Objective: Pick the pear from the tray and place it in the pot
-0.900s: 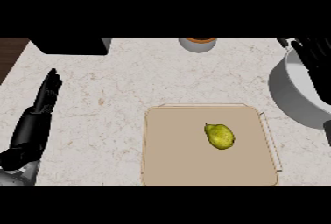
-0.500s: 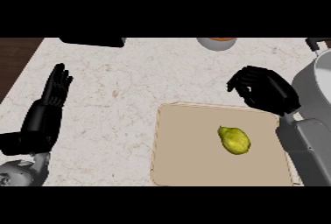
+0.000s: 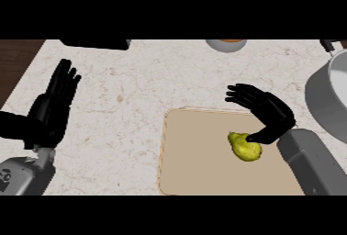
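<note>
toward the right edge of the flat beige rectangular tray lies the yellow-green, knobbly pear, narrow end toward the tray's far edge. the black right hand hangs just above and beyond it, fingers spread and slightly bent, holding nothing; its thumb tip reaches the pear's upper right side, though contact can't be judged. the large grey metal pot sits at the worktop's right edge. the black left hand rests open near the left edge, fingers straight.

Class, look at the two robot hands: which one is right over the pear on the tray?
The right robot hand. It reaches over the tray with its thumb at the pear. The left robot hand rests open off to the left, away from the tray.
</note>
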